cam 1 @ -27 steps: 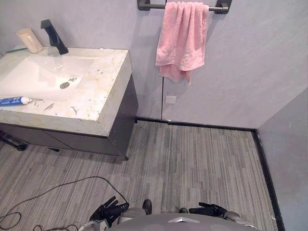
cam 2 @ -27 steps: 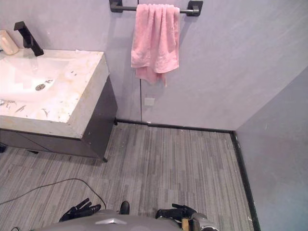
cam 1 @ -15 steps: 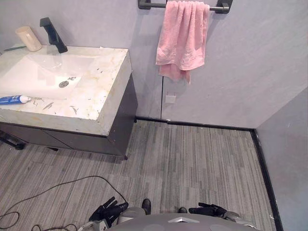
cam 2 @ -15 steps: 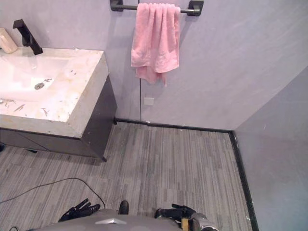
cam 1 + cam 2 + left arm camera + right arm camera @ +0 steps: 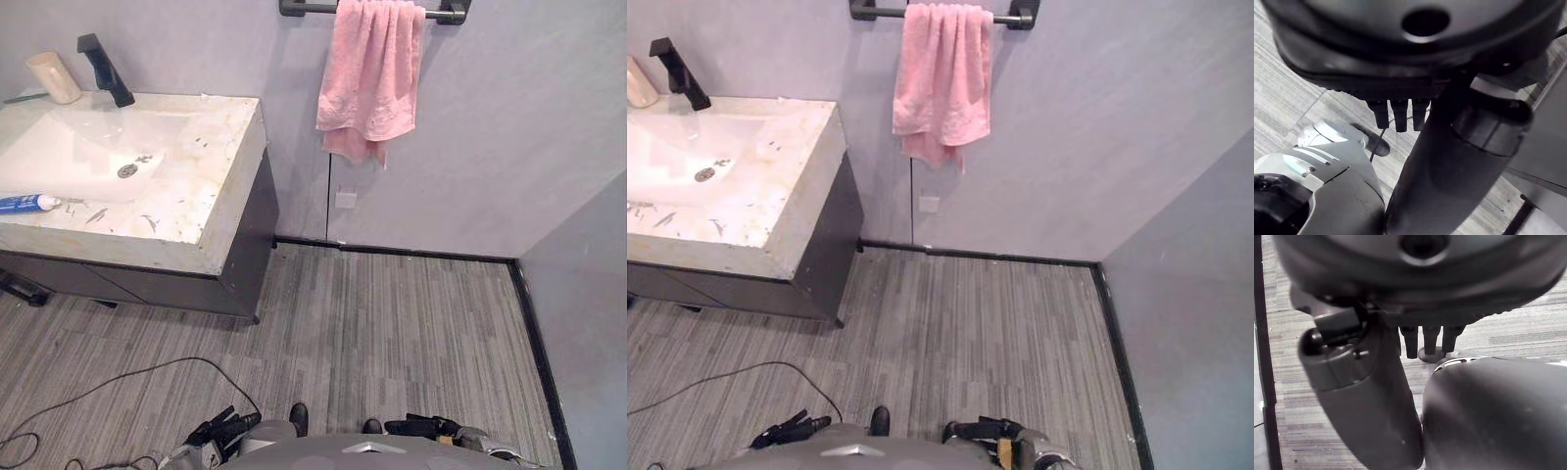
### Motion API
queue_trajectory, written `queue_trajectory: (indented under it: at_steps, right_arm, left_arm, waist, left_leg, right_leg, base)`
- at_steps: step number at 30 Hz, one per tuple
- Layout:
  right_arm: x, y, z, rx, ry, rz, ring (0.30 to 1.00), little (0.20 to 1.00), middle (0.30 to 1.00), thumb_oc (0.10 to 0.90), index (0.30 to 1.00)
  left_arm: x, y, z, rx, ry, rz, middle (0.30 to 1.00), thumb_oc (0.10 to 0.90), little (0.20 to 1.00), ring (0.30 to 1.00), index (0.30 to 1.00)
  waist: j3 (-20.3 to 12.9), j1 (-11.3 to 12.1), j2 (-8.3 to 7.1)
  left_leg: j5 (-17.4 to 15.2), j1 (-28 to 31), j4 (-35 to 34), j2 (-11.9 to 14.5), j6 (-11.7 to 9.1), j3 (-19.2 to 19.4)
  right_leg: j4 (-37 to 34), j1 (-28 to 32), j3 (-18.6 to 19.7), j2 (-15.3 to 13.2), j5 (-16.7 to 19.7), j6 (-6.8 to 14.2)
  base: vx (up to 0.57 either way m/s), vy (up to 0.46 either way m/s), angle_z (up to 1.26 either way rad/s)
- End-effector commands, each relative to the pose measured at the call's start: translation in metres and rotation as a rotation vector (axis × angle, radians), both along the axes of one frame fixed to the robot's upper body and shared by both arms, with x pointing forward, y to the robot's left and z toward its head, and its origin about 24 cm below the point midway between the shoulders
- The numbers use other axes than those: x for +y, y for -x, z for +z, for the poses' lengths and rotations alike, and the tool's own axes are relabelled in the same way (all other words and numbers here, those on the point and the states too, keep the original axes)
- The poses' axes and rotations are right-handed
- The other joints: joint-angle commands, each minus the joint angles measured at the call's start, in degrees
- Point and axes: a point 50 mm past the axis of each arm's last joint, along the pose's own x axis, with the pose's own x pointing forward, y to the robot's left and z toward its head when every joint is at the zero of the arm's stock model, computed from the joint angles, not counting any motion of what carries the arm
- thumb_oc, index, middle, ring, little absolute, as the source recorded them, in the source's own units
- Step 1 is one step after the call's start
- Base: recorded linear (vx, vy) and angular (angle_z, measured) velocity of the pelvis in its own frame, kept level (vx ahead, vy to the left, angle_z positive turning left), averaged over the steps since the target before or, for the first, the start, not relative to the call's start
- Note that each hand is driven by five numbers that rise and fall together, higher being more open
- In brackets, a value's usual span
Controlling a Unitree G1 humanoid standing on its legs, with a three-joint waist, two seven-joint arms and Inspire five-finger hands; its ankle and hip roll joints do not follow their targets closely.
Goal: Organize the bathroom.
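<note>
Your left robot hand (image 5: 223, 431) and right robot hand (image 5: 423, 427) hang low with fingers relaxed, holding nothing; the towel (image 5: 370, 78) hangs bunched on its bar (image 5: 312, 10); toothpaste (image 5: 27, 203) lies on the tabletop (image 5: 186, 201), probably unsorted.

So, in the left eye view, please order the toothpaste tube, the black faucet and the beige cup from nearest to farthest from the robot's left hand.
From the left hand, low near the floor:
1. Toothpaste tube, on the counter's front edge.
2. Black faucet, behind the basin.
3. Beige cup, back corner; close to the faucet, slightly farther.
</note>
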Motion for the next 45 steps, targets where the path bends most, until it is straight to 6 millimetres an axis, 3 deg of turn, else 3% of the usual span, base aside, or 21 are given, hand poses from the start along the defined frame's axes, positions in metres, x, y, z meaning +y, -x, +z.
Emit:
queue_trajectory:
  at_steps: [1, 10, 13, 14, 16, 18, 21, 24, 27, 28, 30, 34, 35, 37, 38, 40, 41, 42, 44, 45]
  right_arm:
    - [-0.011, 0.022, -0.002, 0.085, 0.048, -0.003, 0.900, 0.900, 0.900, 0.800, 0.900]
    - [-0.013, 0.017, -0.001, 0.056, 0.041, 0.006, 0.900, 0.900, 0.900, 0.800, 0.900]
    - [-0.014, 0.013, 0.001, 0.031, 0.045, 0.000, 0.900, 0.900, 0.900, 0.800, 0.900]
    - [-0.018, 0.011, 0.002, 0.016, 0.051, -0.004, 0.900, 0.900, 0.900, 0.800, 0.900]
    - [-0.020, 0.011, 0.003, 0.007, 0.052, -0.006, 0.900, 0.900, 0.900, 0.800, 0.900]
    - [-0.022, 0.011, 0.003, 0.008, 0.056, 0.007, 0.900, 0.900, 0.900, 0.800, 0.900]
    - [-0.024, 0.005, 0.005, 0.014, 0.053, 0.021, 0.900, 0.900, 0.900, 0.800, 0.900]
    - [-0.022, 0.006, 0.004, 0.034, 0.044, 0.035, 0.900, 0.900, 0.900, 0.800, 0.900]
    - [-0.019, 0.018, 0.002, 0.087, 0.032, 0.078, 0.900, 0.900, 0.900, 0.800, 0.900]
    - [-0.015, 0.023, 0.000, 0.096, 0.017, 0.102, 0.900, 0.900, 0.900, 0.800, 0.900]
    - [-0.012, 0.025, -0.001, 0.094, 0.005, 0.107, 0.900, 0.900, 0.900, 0.800, 0.900]
    - [-0.016, 0.023, 0.000, 0.079, 0.009, 0.131, 0.900, 0.900, 0.900, 0.800, 0.900]
    - [-0.019, 0.021, 0.001, 0.064, 0.014, 0.129, 0.900, 0.900, 0.900, 0.800, 0.900]
    - [-0.025, 0.015, 0.004, 0.034, 0.027, 0.129, 0.900, 0.900, 0.900, 0.800, 0.900]
    - [-0.026, 0.011, 0.005, 0.021, 0.032, 0.122, 0.900, 0.900, 0.900, 0.800, 0.900]
    - [-0.029, 0.006, 0.007, 0.002, 0.038, 0.091, 0.900, 0.900, 0.900, 0.800, 0.900]
    - [-0.033, -0.001, 0.010, -0.032, 0.047, 0.069, 0.900, 0.900, 0.900, 0.800, 0.900]
    - [-0.033, -0.002, 0.010, -0.036, 0.047, 0.068, 0.900, 0.900, 0.900, 0.800, 0.900]
    - [-0.035, -0.008, 0.012, -0.067, 0.048, 0.055, 0.900, 0.900, 0.900, 0.800, 0.900]
    - [-0.035, -0.012, 0.013, -0.082, 0.051, 0.055, 0.900, 0.900, 0.900, 0.800, 0.900]
  left_arm:
    - [-0.001, 0.024, -0.004, 0.153, -0.013, -0.087, 0.900, 0.800, 0.900, 0.900, 0.900]
    - [0.000, 0.023, -0.004, 0.169, 0.013, -0.094, 0.900, 0.800, 0.900, 0.900, 0.900]
    - [0.003, 0.022, -0.003, 0.176, -0.004, -0.119, 0.900, 0.800, 0.900, 0.900, 0.900]
    - [0.006, 0.023, -0.003, 0.190, -0.027, -0.127, 0.900, 0.800, 0.900, 0.900, 0.900]
    - [0.008, 0.023, -0.002, 0.195, -0.036, -0.109, 0.900, 0.800, 0.900, 0.900, 0.900]
    - [0.011, 0.020, -0.001, 0.186, -0.047, -0.098, 0.900, 0.800, 0.900, 0.900, 0.900]
    - [0.019, 0.013, 0.002, 0.151, -0.057, -0.060, 0.900, 0.800, 0.900, 0.900, 0.900]
    - [0.024, 0.011, 0.003, 0.147, -0.071, -0.031, 0.900, 0.800, 0.900, 0.900, 0.900]
    - [0.020, 0.024, 0.001, 0.166, -0.061, 0.007, 0.900, 0.800, 0.900, 0.900, 0.900]
    - [0.018, 0.033, 0.000, 0.169, -0.047, 0.020, 0.900, 0.800, 0.900, 0.900, 0.900]
    - [0.019, 0.040, 0.000, 0.167, -0.041, 0.034, 0.900, 0.800, 0.900, 0.900, 0.900]
    - [0.020, 0.044, 0.000, 0.123, -0.016, 0.084, 0.900, 0.800, 0.900, 0.900, 0.900]
    - [0.021, 0.039, 0.001, 0.088, -0.019, 0.096, 0.900, 0.800, 0.900, 0.900, 0.900]
    - [0.024, 0.022, 0.003, 0.008, -0.033, 0.113, 0.900, 0.800, 0.900, 0.900, 0.900]
    - [0.026, 0.014, 0.005, -0.017, -0.044, 0.115, 0.900, 0.800, 0.900, 0.900, 0.900]
    - [0.031, -0.002, 0.009, -0.071, -0.073, 0.095, 0.900, 0.800, 0.900, 0.900, 0.900]
    - [0.036, -0.022, 0.016, -0.144, -0.105, 0.086, 0.900, 0.800, 0.900, 0.900, 0.900]
    - [0.037, -0.024, 0.017, -0.152, -0.110, 0.082, 0.900, 0.800, 0.900, 0.900, 0.900]
    - [0.043, -0.037, 0.024, -0.207, -0.135, 0.066, 0.900, 0.800, 0.900, 0.900, 0.900]
    - [0.044, -0.039, 0.026, -0.222, -0.147, 0.057, 0.900, 0.800, 0.900, 0.900, 0.900]
  waist:
    - [-0.2, 0.5, 0.35]
    - [1.1, 0.3, 0.78]
    - [1.8, 0.5, 1.49]
    - [2.8, 0.1, 2.00]
    - [3.6, -0.6, 1.35]
    - [4.8, -1.6, -0.37]
    - [6.4, -2.3, -1.24]
    - [7.4, -2.8, -1.48]
    - [6.5, -3.2, -1.54]
    - [5.6, -3.5, -1.48]
    - [4.9, -3.6, -1.42]
    - [2.9, -3.6, -1.10]
    - [2.2, -3.4, -1.43]
    - [2.2, -2.9, -2.30]
    - [2.2, -2.7, -2.37]
    - [2.3, -2.1, -2.16]
    - [3.0, -1.1, -0.48]
    - [2.9, -0.9, -0.31]
    - [3.2, 0.7, 1.24]
    - [3.4, 1.3, 1.37]
  left_leg:
    - [-7.6, -2.5, 8.7, -1.5, 1.4, 2.0]
    - [-10.0, -4.1, 13.9, -3.8, 3.2, 1.7]
    - [-10.4, -4.6, 14.6, -4.0, 4.2, 1.5]
    - [-11.3, -4.2, 15.2, -4.3, 4.8, 1.2]
    - [-12.5, -3.6, 15.8, -4.9, 4.5, 1.5]
    - [-15.0, -2.8, 17.4, -5.7, 3.5, 1.9]
    - [-18.2, -3.5, 20.4, -4.6, 1.9, 2.6]
    - [-19.3, -3.6, 22.8, -2.3, 1.0, 2.6]
    - [-19.4, -0.9, 23.0, 1.5, -0.9, 2.2]
    - [-18.6, 0.7, 23.0, 3.8, -1.9, 1.4]
    - [-15.8, 0.9, 23.8, 5.3, -2.5, 1.2]
    - [-7.3, -0.4, 30.3, 7.5, -4.3, 0.5]
    - [-3.6, -3.0, 35.9, 8.1, -4.7, 0.9]
    - [-2.9, -9.5, 44.6, 8.8, -3.7, 2.4]
    - [-3.1, -11.5, 45.4, 9.4, -3.4, 3.1]
    - [-3.7, -13.8, 41.7, 9.9, -2.8, 4.6]
    - [-2.1, -13.8, 26.4, 9.2, -3.6, 6.4]
    - [-1.6, -14.2, 24.8, 8.9, -3.7, 6.1]
    - [0.4, -15.5, 14.4, 7.0, -4.9, 2.7]
    - [0.2, -16.5, 16.4, 5.8, -4.6, 1.2]
  right_leg:
    - [9.4, -5.8, -0.8, -6.4, -0.7, 5.6]
    - [16.9, -8.3, 0.6, -10.2, 1.9, 5.2]
    - [25.5, -11.1, 1.1, -11.4, 4.0, 4.1]
    - [32.3, -15.5, 1.6, -11.3, 6.2, 3.6]
    - [29.4, -17.7, 1.1, -12.0, 8.2, 4.3]
    - [17.6, -18.8, 0.2, -13.4, 10.4, 5.9]
    - [4.6, -19.9, 0.7, -14.6, 12.5, 7.4]
    - [6.2, -20.7, 2.4, -15.6, 12.9, 7.7]
    - [11.2, -19.9, 2.8, -15.2, 10.5, 8.1]
    - [14.3, -20.0, 3.8, -13.4, 7.6, 8.2]
    - [14.5, -19.4, 3.1, -12.0, 5.8, 7.4]
    - [13.2, -17.4, 1.1, -8.3, 2.9, 3.5]
    - [12.4, -16.0, 0.0, -6.9, 1.5, 1.4]
    - [11.8, -13.9, -1.7, -5.7, -0.7, -1.2]
    - [11.9, -13.1, -2.5, -5.2, -1.5, -2.0]
    - [11.7, -11.1, -3.5, -4.4, -3.2, -2.5]
    - [10.7, -7.8, -4.0, -3.0, -4.7, -1.6]
    - [10.4, -7.7, -3.8, -2.9, -4.7, -1.4]
    - [9.4, -6.1, -2.7, -1.8, -5.3, -0.4]
    - [9.7, -5.9, -2.0, -1.8, -5.4, -0.3]
  base:
    - [0.04, 0.068, -0.03]
    - [0.05, 0.066, -0.05]
    - [0.05, 0.078, -0.04]
    - [0.07, 0.041, -0.10]
    - [0.14, -0.070, -0.06]
    - [0.23, -0.251, 0.06]
    - [0.24, -0.330, 0.08]
    - [0.26, -0.266, 0.09]
    - [0.45, -0.291, 0.20]
    - [0.52, -0.325, 0.03]
    - [0.38, -0.257, 0.03]
    - [0.25, -0.199, 0.14]
    - [0.18, -0.216, 0.02]
    - [0.17, -0.240, 0.25]
    - [0.14, -0.166, 0.31]
    - [0.18, -0.004, 0.29]
    - [0.23, 0.091, 0.37]
    - [0.26, 0.124, 0.30]
    - [0.20, 0.053, -0.04]
    - [0.17, 0.003, -0.25]
